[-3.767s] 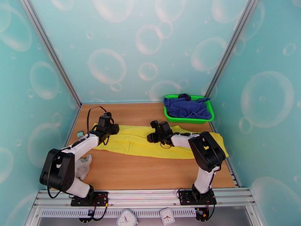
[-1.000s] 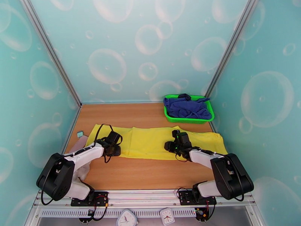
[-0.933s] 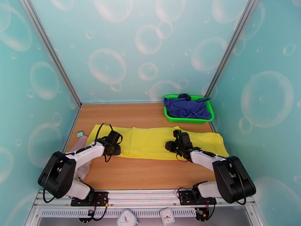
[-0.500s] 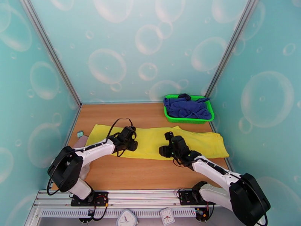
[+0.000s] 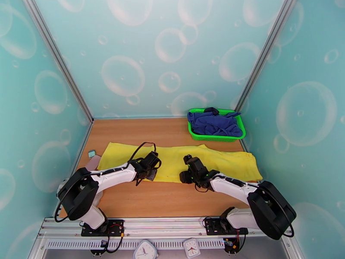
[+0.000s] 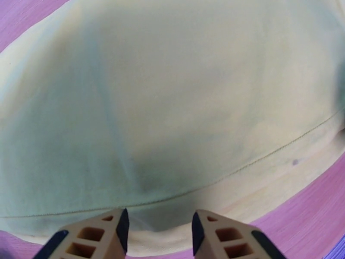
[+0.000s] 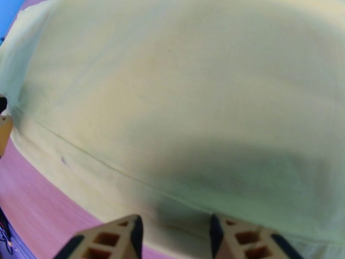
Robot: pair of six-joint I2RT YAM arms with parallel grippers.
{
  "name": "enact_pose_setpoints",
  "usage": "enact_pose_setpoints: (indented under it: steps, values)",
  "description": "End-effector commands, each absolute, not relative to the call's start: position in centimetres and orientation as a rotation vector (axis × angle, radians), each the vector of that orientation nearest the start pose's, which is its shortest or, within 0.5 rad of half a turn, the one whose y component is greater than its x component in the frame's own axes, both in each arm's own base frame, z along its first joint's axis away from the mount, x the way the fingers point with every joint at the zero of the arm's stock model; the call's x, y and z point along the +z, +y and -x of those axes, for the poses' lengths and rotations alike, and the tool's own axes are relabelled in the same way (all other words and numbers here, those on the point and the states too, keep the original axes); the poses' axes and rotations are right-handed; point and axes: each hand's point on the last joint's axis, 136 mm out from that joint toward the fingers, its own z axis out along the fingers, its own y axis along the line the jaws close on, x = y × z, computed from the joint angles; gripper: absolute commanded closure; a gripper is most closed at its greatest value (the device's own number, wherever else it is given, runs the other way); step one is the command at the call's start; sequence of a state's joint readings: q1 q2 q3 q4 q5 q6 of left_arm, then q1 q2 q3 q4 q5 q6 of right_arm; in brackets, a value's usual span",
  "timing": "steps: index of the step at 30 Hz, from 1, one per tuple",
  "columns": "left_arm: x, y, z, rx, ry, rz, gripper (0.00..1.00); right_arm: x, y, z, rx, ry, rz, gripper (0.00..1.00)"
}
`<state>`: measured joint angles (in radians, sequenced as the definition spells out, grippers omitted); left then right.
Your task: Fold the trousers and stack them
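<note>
Nearest the arm bases, a bare strip of light wooden tabletop. Just beyond it, at the near long edge of the bright yellow thin-fabric trousers, the left gripper and the right gripper, near each other around the middle of the garment's length. Both pairs of orange fingers apart, poised over the stitched near edge, clamped on nothing. Trousers spread flat, lengthwise left to right across the table's middle. Farther back on the right, a green plastic basket holding a crumpled dark blue garment. Probably the start of a fold: lined up to pinch the near edge. Next, judged from this: close on the edge at both points, lift together, carry over without dragging the thin cloth askew.
</note>
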<state>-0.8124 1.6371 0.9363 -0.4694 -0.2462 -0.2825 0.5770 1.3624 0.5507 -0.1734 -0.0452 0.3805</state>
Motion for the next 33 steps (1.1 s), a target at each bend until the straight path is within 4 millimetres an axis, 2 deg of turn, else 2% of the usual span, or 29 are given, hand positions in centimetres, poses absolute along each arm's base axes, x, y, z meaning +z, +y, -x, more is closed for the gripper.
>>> enact_pose_setpoints:
  steps: [1,3,6,8,12,15,19,22,24,27,33]
  values:
    - [4.2,-22.9,-27.8,0.055,2.594,-0.663,0.61,3.2,17.9,-26.4,0.361,2.59,0.284,0.53]
    - [4.0,-22.8,-27.7,0.057,2.598,-0.661,0.62,3.1,17.8,-26.6,0.342,2.592,0.281,0.53]
    - [3.9,-22.8,-27.8,0.061,2.6,-0.65,0.73,3.1,18.0,-26.7,0.339,2.596,0.29,0.54]
    - [4.0,-22.7,-27.8,0.063,2.599,-0.646,0.75,3.0,18.1,-26.8,0.338,2.6,0.295,0.56]
    - [4.0,-22.6,-27.9,0.074,2.594,-0.642,0.84,2.6,18.3,-26.8,0.344,2.61,0.302,0.66]
    - [4.0,-22.5,-28.0,0.085,2.594,-0.636,0.86,2.4,18.4,-26.8,0.345,2.619,0.305,0.72]
    - [4.1,-22.6,-28.2,0.08,2.587,-0.63,0.89,2.5,18.5,-26.9,0.351,2.614,0.306,0.85]
    - [4.3,-22.7,-28.2,0.074,2.584,-0.623,0.8,2.8,18.7,-27.1,0.357,2.61,0.307,0.94]
    - [4.4,-22.7,-28.1,0.063,2.581,-0.624,0.67,3.1,18.8,-27.2,0.359,2.604,0.311,1.0]
    - [4.2,-22.7,-28.0,0.054,2.576,-0.63,0.58,3.6,18.9,-27.3,0.36,2.593,0.313,1.0]
    - [3.8,-22.9,-28.2,0.053,2.575,-0.621,0.55,4.9,19.3,-27.2,0.381,2.563,0.321,1.0]
